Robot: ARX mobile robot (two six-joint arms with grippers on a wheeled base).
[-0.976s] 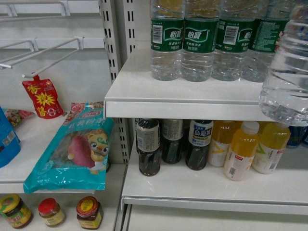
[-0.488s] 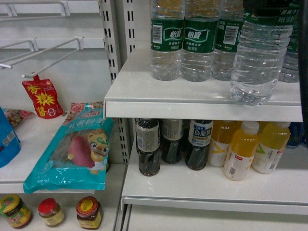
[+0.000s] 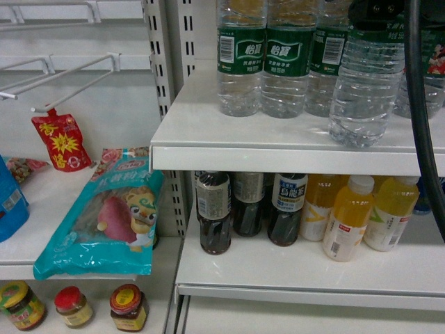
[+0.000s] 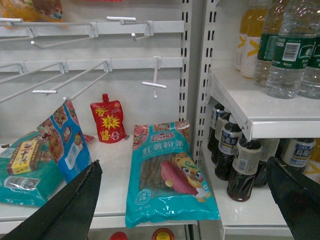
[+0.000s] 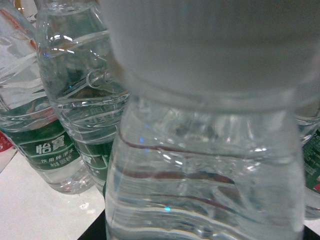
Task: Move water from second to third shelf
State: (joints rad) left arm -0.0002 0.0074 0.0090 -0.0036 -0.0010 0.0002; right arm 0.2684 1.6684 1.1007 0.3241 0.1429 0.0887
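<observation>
Nearest, filling the right wrist view, is the water bottle [image 5: 210, 165] — its white cap pressed close to the lens. The right gripper [image 3: 376, 10] seems closed on its upper part, though the jaws themselves are hidden. The bottle stands at the front of the upper shelf [image 3: 208, 149], right of the row of green-labelled bottles [image 3: 278, 62]. Left of this shelf, the left gripper [image 4: 185, 200] hangs spread open, idle. This looks like the placing step; next, settle the bottle on the shelf by the others and let go.
</observation>
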